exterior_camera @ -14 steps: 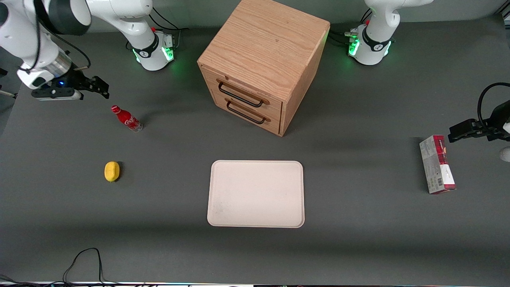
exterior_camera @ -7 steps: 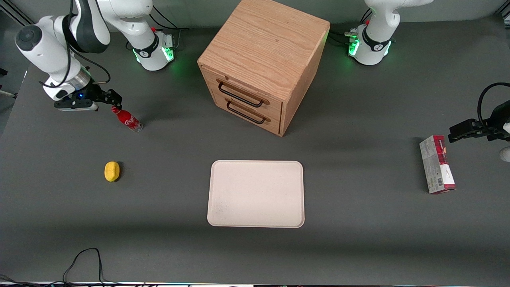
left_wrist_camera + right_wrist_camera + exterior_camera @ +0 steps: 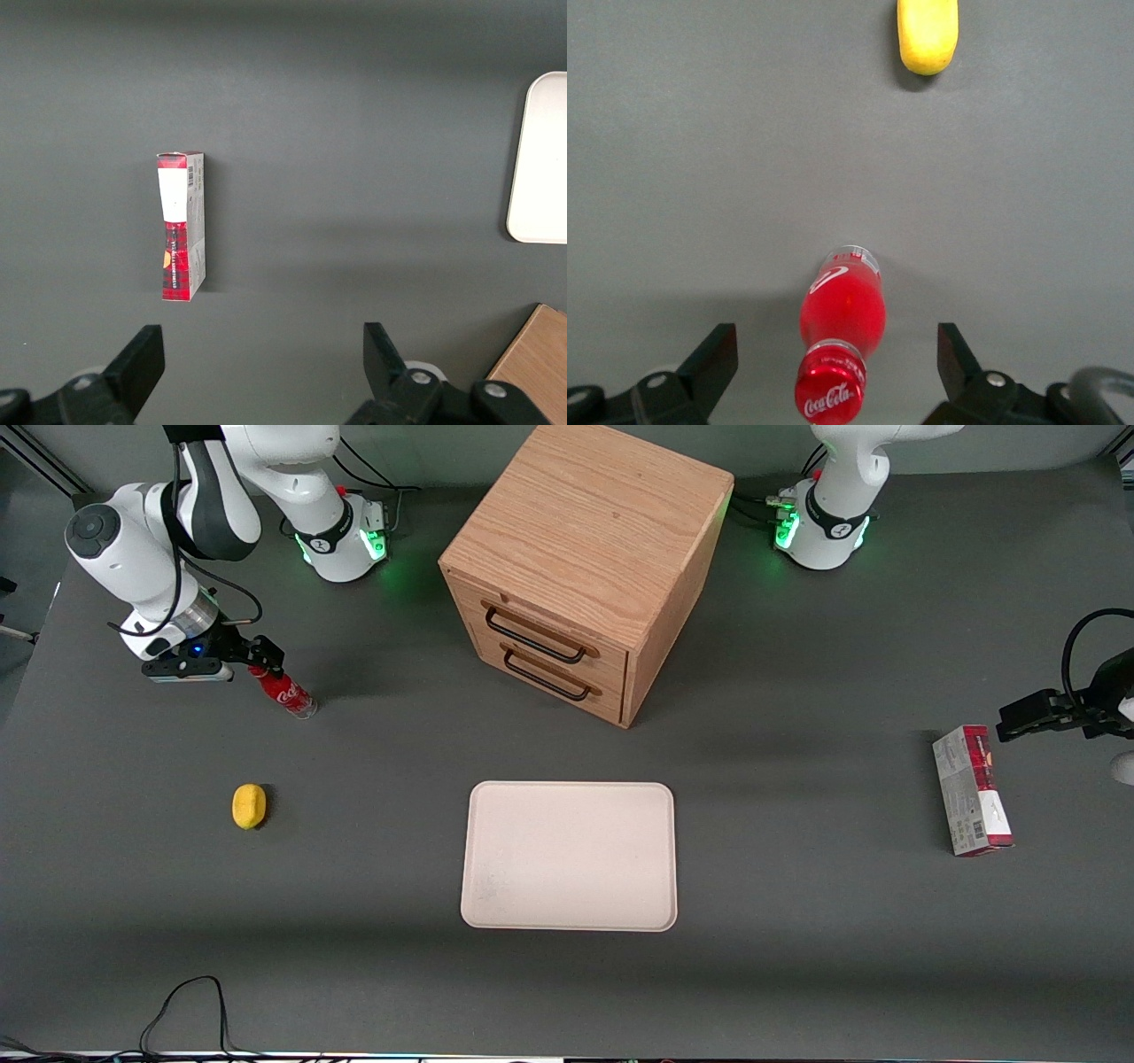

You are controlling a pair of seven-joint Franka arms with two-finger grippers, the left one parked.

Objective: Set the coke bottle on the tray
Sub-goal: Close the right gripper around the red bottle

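Jaws wide over the bottle

Tray (image 3: 569, 856) sits nearest on dark grey matte table (image 3: 797, 974). Farther off, toward my end, coke bottle (image 3: 285, 692) stands; my gripper (image 3: 257, 657) hangs spread above its cap, holding nothing. Wooden drawer cabinet (image 3: 585, 567) stands farthest.

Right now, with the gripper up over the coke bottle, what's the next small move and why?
Probably lower the gripper straight down around the coke bottle and close. The wrist view shows its fingers open, one on each side of the red cap, with the bottle standing upright on the table. The tray waits nearer the front camera.
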